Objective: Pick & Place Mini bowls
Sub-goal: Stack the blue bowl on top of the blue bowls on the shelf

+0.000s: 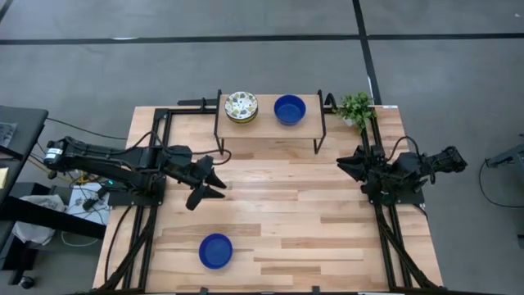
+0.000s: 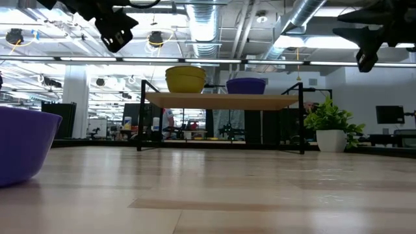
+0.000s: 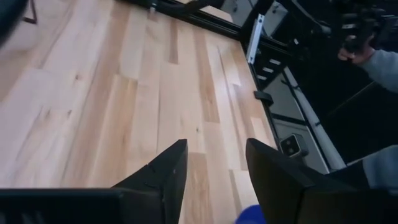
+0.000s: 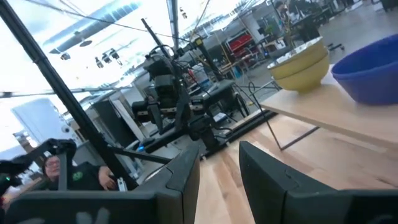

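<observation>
A stack of yellow bowls (image 1: 241,106) and one blue bowl (image 1: 289,109) stand on a raised wooden shelf (image 1: 270,131) at the table's far side. The low view shows the same stack (image 2: 185,79) and blue bowl (image 2: 246,85). Another blue bowl (image 1: 215,250) sits on the table near its near edge, large at the low view's left (image 2: 23,146); a sliver of it (image 3: 252,216) shows in the left wrist view. My left gripper (image 1: 214,179) (image 3: 216,144) hovers open above the table, left of centre. My right gripper (image 1: 345,164) (image 4: 219,149) hangs open at the right, facing the shelf.
A small green potted plant (image 1: 354,106) stands at the shelf's right end, close to my right arm. Black frame rails (image 1: 155,147) run along the table's left and right sides. A person's sleeve and hand (image 3: 373,59) show beyond the table edge.
</observation>
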Robot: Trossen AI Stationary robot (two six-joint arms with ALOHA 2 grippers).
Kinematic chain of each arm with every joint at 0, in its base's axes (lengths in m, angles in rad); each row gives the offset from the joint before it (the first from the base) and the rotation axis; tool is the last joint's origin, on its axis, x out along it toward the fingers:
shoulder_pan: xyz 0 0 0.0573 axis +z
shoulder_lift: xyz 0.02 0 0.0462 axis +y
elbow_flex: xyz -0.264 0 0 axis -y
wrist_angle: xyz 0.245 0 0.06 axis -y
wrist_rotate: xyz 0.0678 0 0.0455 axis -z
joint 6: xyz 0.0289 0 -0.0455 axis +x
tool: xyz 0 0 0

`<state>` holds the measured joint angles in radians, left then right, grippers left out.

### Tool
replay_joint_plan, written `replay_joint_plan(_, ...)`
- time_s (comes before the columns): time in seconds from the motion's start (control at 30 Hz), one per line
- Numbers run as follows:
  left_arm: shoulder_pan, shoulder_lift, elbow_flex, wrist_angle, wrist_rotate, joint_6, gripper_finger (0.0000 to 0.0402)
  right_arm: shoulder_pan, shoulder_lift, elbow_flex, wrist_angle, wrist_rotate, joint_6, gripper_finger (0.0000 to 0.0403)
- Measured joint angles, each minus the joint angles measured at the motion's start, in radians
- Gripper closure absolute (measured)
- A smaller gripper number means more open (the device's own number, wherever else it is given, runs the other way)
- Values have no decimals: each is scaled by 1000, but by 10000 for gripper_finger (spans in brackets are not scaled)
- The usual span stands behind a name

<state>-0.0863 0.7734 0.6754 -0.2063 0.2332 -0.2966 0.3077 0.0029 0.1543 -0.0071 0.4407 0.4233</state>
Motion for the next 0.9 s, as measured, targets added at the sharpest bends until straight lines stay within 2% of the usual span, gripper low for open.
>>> replay_joint_plan(0.5,-10,0,0,5,14,0,242,0,3,0,-8,-4,14,301)
replay_joint_plan(0.67,-62,0,0,6,15,-14,241,0,3,0,-11,-31,14,301)
replay_joint_plan(0.9,-177,65,34,-56,15,-162,242,0,3,0,-10,-80,19,301)
